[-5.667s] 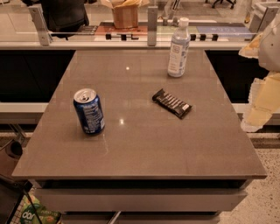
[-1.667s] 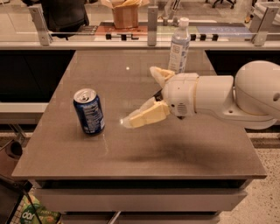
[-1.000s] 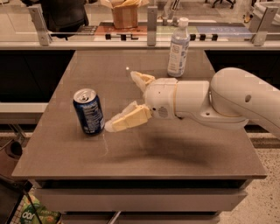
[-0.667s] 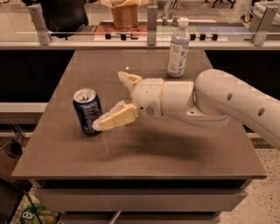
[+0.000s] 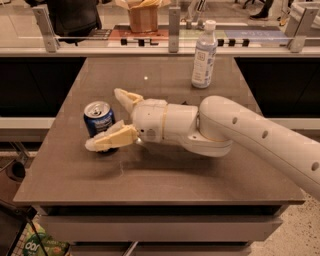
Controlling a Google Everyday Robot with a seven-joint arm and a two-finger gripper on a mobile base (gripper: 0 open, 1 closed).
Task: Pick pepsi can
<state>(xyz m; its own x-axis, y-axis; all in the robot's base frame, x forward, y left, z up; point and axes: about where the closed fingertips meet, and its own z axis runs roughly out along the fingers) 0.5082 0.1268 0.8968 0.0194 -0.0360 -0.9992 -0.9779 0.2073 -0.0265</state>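
The pepsi can, blue with a silver top and white print, stands upright on the left part of the brown table. My gripper reaches in from the right and is open. One cream finger lies in front of the can's lower part. The other finger sits behind and to the right of the can. The can stands between the two fingers. The white arm hides the table's middle.
A clear plastic bottle with a white cap stands at the table's far right. Behind the table runs a glass barrier with metal posts, and a cardboard box stands beyond it. A green packet lies on the floor at the lower left.
The arm came in from the right and moved left across the table. The open fingers now straddle the can. The dark bar seen earlier is now hidden behind the arm.
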